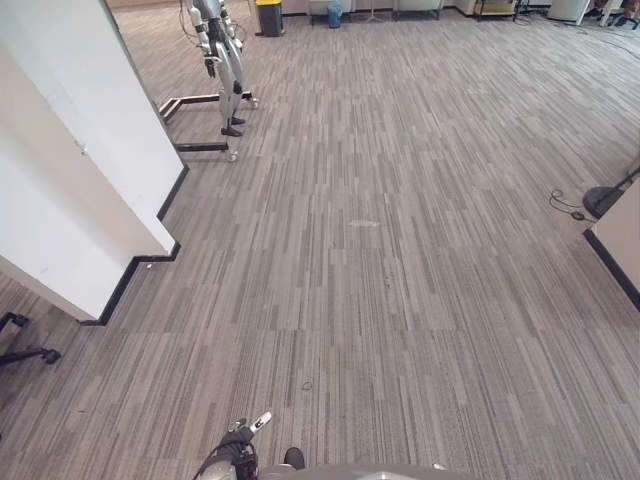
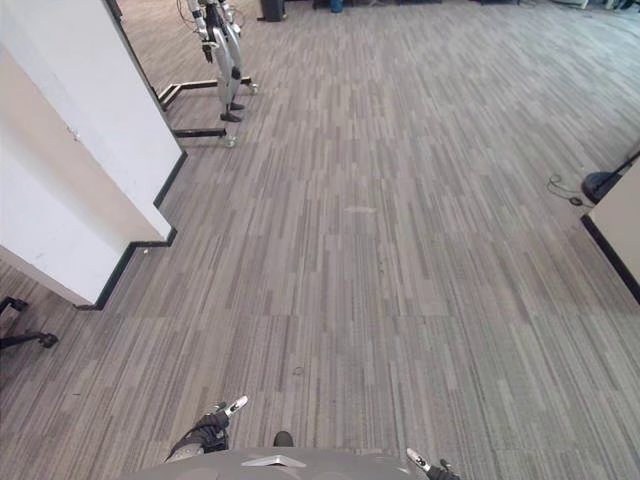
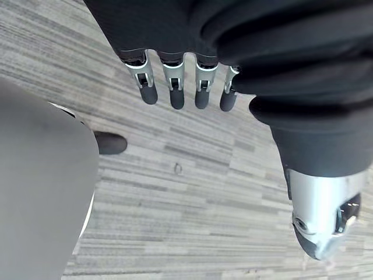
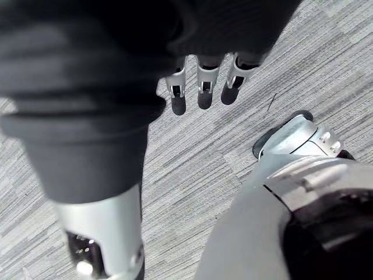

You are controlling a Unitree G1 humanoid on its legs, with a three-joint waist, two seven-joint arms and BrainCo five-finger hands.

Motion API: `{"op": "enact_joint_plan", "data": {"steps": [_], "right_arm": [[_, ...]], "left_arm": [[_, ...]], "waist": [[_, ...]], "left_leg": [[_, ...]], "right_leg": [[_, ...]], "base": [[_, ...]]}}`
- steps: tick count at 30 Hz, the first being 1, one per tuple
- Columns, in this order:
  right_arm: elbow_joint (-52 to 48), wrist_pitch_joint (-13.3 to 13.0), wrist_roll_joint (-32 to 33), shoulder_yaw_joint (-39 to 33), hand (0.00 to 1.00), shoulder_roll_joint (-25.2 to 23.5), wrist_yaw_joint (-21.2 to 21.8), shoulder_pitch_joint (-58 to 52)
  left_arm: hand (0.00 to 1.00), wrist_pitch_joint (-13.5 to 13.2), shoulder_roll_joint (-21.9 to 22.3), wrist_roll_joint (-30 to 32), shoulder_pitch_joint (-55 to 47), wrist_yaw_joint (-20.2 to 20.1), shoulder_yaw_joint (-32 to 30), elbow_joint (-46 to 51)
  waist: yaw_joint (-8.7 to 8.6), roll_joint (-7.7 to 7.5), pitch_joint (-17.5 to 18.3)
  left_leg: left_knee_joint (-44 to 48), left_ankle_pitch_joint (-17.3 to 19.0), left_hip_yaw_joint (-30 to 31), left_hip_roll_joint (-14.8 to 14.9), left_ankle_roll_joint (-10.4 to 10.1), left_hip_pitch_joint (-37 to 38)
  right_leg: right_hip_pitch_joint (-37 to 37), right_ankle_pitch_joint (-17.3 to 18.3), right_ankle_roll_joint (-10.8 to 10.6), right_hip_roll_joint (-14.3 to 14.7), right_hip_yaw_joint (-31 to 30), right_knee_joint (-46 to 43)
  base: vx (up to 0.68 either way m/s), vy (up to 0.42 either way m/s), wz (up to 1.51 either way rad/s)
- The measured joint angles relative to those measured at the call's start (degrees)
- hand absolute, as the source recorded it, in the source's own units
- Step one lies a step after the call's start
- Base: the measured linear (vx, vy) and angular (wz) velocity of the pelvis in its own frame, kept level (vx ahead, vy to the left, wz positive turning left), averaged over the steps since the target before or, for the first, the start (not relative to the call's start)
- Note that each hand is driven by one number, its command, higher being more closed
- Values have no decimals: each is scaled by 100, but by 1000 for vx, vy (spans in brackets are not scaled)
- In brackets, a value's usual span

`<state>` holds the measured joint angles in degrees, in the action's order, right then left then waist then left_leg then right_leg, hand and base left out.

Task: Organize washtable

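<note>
Bright and even all over, lit softly from above. Small pale shine on the grey floor (image 1: 400,260). White wall (image 1: 90,150) glowing bright, flat and clean beside it.

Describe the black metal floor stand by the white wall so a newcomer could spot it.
Start at the tall white partition wall on the left of the grey striped carpet. Just beyond its far corner sits the black metal floor stand, low rails on small casters. Unlike the yellow bin behind it, it carries a silver-grey machine.
</note>
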<state>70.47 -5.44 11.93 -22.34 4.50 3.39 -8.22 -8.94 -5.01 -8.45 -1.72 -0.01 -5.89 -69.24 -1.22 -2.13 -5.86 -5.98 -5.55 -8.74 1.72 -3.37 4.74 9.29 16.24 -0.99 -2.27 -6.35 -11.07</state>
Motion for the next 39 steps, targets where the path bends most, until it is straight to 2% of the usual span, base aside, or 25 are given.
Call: {"op": "enact_joint_plan", "data": {"steps": [6,8,9,10,11,12,13,15,18,20,22,23,24,25,26,27,28,29,31,33,34,35,36,37,39], "right_arm": [[-2,132,-242,100,0,-5,144,66],[-6,202,-239,57,0,-12,159,37],[-8,202,-235,-27,0,-6,160,-57],[-64,193,-232,-237,0,9,163,-30],[-149,169,-188,-259,0,-86,171,-6],[-152,169,-169,-255,0,-166,177,24],[-146,181,-169,-262,0,-227,172,23],[-121,176,-178,-273,0,-256,172,-24],[-49,180,-181,-530,0,-325,178,-170],[167,211,-179,-750,0,-380,180,-318],[206,279,-166,-1011,0,-389,174,-418],[193,318,-157,-1235,0,-408,175,-500],[144,333,-136,-1405,0,-465,169,-564],[88,320,-41,-1432,0,-366,176,-501],[-5,308,25,-1398,0,-203,180,-470],[-94,293,43,-1329,0,-160,169,-443],[-138,247,45,-1182,0,-111,163,-335],[-137,196,44,-894,0,-68,160,-78],[-266,144,45,-414,0,-58,160,320],[-317,21,50,-238,0,-51,160,717],[-385,-47,55,-176,0,-12,128,884],[-548,-79,68,-34,0,46,91,916],[-585,-121,75,78,0,143,84,907],[-660,-167,85,346,0,272,79,875],[-668,-134,87,492,0,267,56,563]], "left_arm": [[0,187,-117,100,84,-98,15,-2],[0,246,-194,92,114,-106,-44,49],[0,261,-212,99,117,-119,-68,88],[0,262,-170,105,103,-115,-134,132],[0,306,-206,117,161,-134,-217,163],[0,342,-246,120,161,-144,-250,192],[0,365,-246,128,161,-142,-359,210],[0,382,-166,228,170,-137,-548,285],[0,398,-7,345,169,-143,-531,291],[0,403,-38,486,164,-182,-532,292],[0,417,78,582,107,-212,-667,275],[0,412,122,675,-26,-234,-887,277],[0,403,236,628,-100,-247,-1258,349],[0,418,316,651,-108,-228,-1530,357],[0,416,408,646,-116,-238,-1665,375],[0,407,415,575,-154,-230,-1660,403],[0,396,386,406,-158,-227,-1669,439],[0,364,259,324,-99,-209,-1625,477],[0,305,78,242,-65,-171,-1456,663],[0,195,-16,163,-59,-130,-1297,716],[0,185,-37,34,-88,-67,-1204,668],[0,175,12,-8,-168,-15,-1190,636],[0,178,58,-9,-256,20,-1133,636],[0,170,86,-12,-390,62,-986,621],[0,203,45,-20,-603,69,-995,346]], "waist": [[2,-92,-4],[10,-293,-6],[-36,-367,-10],[-39,-234,-112],[-70,-286,-296],[-93,-324,-442],[-130,-366,-547],[-126,-319,-561],[-221,-158,-513],[-359,-155,-491],[-508,1,-484],[-537,115,-452],[-487,74,-332],[-462,276,-317],[-403,428,-312],[-361,453,-319],[-275,453,-346],[-167,333,-448],[-40,95,-538],[116,-31,-587],[215,-33,-591],[262,110,-512],[296,212,-433],[389,305,-361],[375,187,-231]], "left_leg": [[19,19,-15,-40,66,-288],[543,342,-11,-433,421,-585],[779,508,-59,-606,479,-611],[1007,873,-46,-694,497,-500],[982,1007,-46,-783,668,-269],[1007,1063,-29,-806,731,-133],[1074,1243,-19,-774,754,69],[951,1501,-92,-698,657,405],[492,1680,-68,-629,572,912],[348,1924,92,-729,527,1092],[660,2256,250,-575,155,1190],[1117,2411,313,-428,-107,1232],[2108,2459,254,-399,-173,1020],[3622,2365,238,-125,-261,579],[5231,1430,208,105,-328,-103],[5972,889,234,213,-378,-401],[6894,870,261,312,-306,-782],[7592,1057,301,362,-159,-1227],[7409,1460,283,367,38,-1862],[6010,1707,196,346,137,-2311],[4530,1649,165,341,90,-2408],[2836,1393,349,349,-64,-2401],[2192,1303,559,368,-192,-2450],[2002,1281,781,360,-233,-2672],[2715,664,679,48,13,-2692]], "right_leg": [[-195,-157,-91,-81,41,269],[-364,178,-486,-474,195,47],[-323,170,-644,-621,291,-152],[-920,194,-695,-600,305,-1582],[-1789,-153,-445,-678,338,-3578],[-2137,-470,-277,-722,355,-4392],[-2652,-442,-248,-717,505,-5177],[-3158,-400,-189,-797,1042,-4919],[-3334,-587,-228,-606,2036,-2484],[-3286,-1388,-259,-263,2123,-413],[-3355,-1511,87,-66,2153,-658],[-3214,-1571,422,121,2197,-749],[-2973,-1707,671,334,2203,-684],[-2625,-1587,1044,521,2165,-738],[-2288,-1168,1110,659,2100,-770],[-2100,-1058,1130,725,2004,-767],[-1772,-865,1123,815,1854,-746],[-1250,-708,1142,840,1672,-676],[-524,-677,1183,769,1311,-294],[-16,-609,1003,599,1003,-83],[213,-433,695,456,839,-33],[442,-215,533,390,680,127],[527,-84,516,395,584,230],[713,407,430,253,471,268],[783,788,215,-47,342,-620]], "base": [[-4,56,-1],[156,150,42],[231,157,40],[102,161,31],[-40,197,24],[-208,188,26],[-268,176,3],[-165,161,-28],[222,97,-15],[110,-10,30],[417,-191,57],[644,-254,49],[742,-296,32],[628,-329,-1],[421,-263,-15],[239,-220,-43],[114,-232,-59],[0,-273,-78],[-181,-183,-79],[-102,-72,-92],[-73,7,-99],[-146,40,-101],[-178,145,-105],[121,230,-83],[420,228,-41]]}}
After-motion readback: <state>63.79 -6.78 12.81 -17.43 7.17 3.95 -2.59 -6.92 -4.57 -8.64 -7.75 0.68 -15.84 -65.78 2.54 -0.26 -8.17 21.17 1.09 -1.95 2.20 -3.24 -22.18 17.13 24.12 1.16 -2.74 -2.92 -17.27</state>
